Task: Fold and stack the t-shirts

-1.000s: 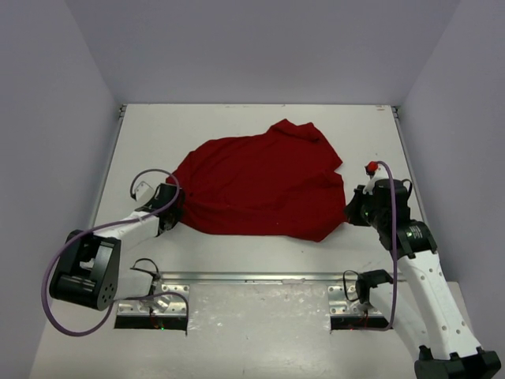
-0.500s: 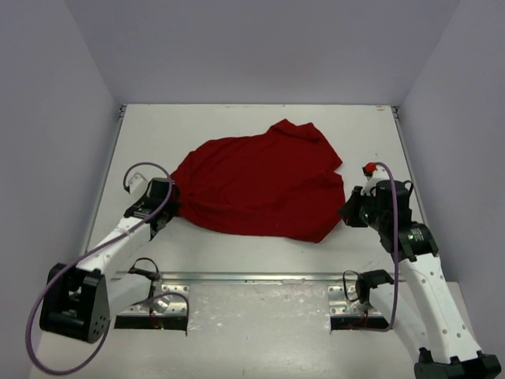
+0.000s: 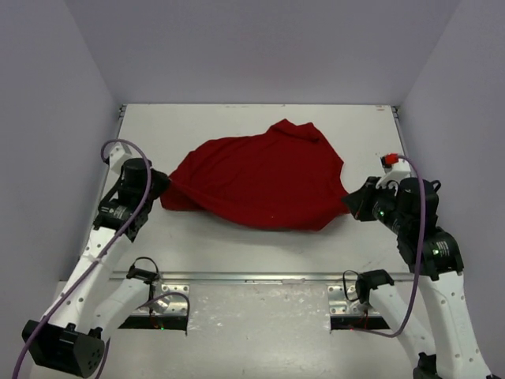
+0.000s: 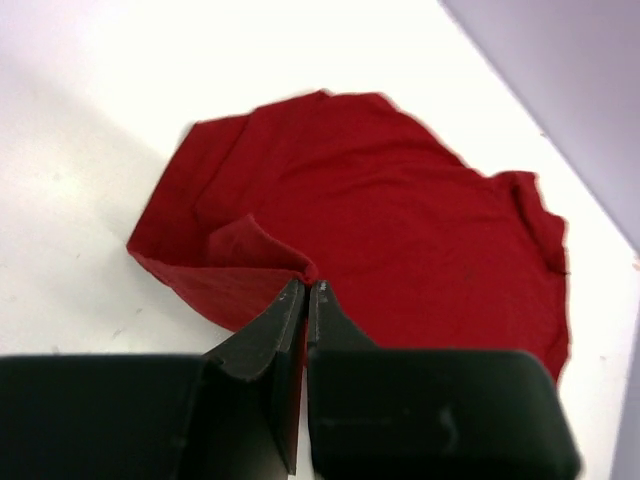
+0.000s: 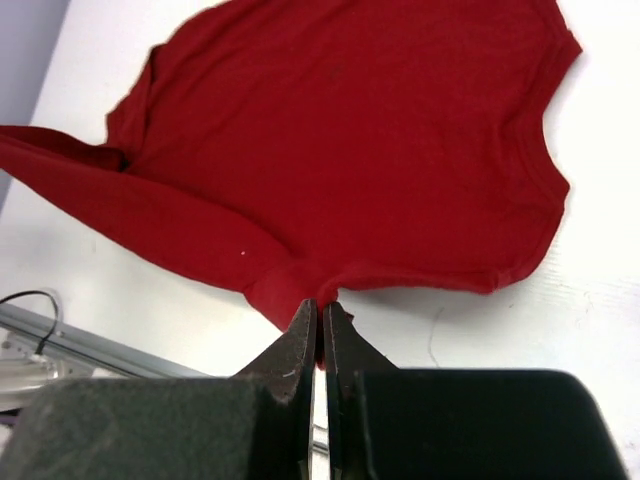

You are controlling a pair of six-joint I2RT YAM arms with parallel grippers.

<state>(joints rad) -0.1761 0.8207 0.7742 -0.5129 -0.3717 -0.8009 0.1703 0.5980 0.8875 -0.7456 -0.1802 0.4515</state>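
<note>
A plain deep-red t-shirt lies spread across the middle of the white table, its near edge lifted. My left gripper is shut on the shirt's left near corner, seen pinched between the jaws in the left wrist view. My right gripper is shut on the shirt's right near corner, also shown in the right wrist view. The shirt hangs stretched between both grippers, its far part resting on the table.
A metal rail with both arm mounts runs along the near edge of the table. Grey walls close the left, right and far sides. A thin loose thread lies on the table near the right gripper.
Both grippers have risen and moved apart, left arm swinging up and leftward, right arm rightward. The shirt's near edge is lifted and pulled taut between them.
</note>
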